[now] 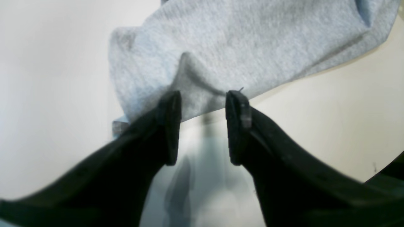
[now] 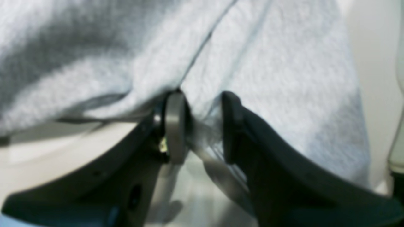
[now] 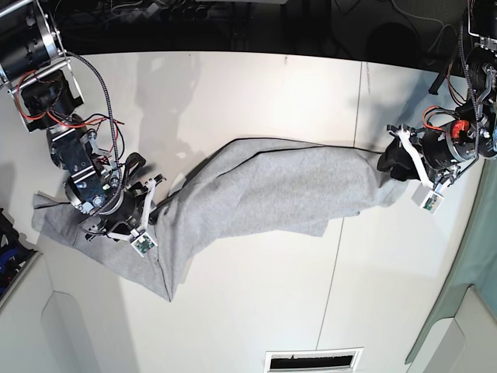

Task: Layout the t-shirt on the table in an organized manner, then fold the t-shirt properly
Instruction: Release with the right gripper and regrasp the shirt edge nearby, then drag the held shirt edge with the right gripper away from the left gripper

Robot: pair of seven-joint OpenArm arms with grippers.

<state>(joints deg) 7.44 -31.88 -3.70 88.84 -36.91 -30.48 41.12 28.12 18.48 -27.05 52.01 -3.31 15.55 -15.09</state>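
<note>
White table [image 3: 256, 311] carries the t-shirt [image 3: 264, 194]. Left end effector [image 1: 203, 126] part-open, above shirt edge, fingers empty; right end effector [image 2: 199, 126] pinches a fold.

We see our left arm reaching in from the base view's right edge, its end effector [image 1: 203, 126] with jaws parted and no cloth between the tips. Our right arm bends down along the opposite side, its end effector [image 2: 199, 126] with jaws narrowly apart, pinching a fold of fabric
</note>
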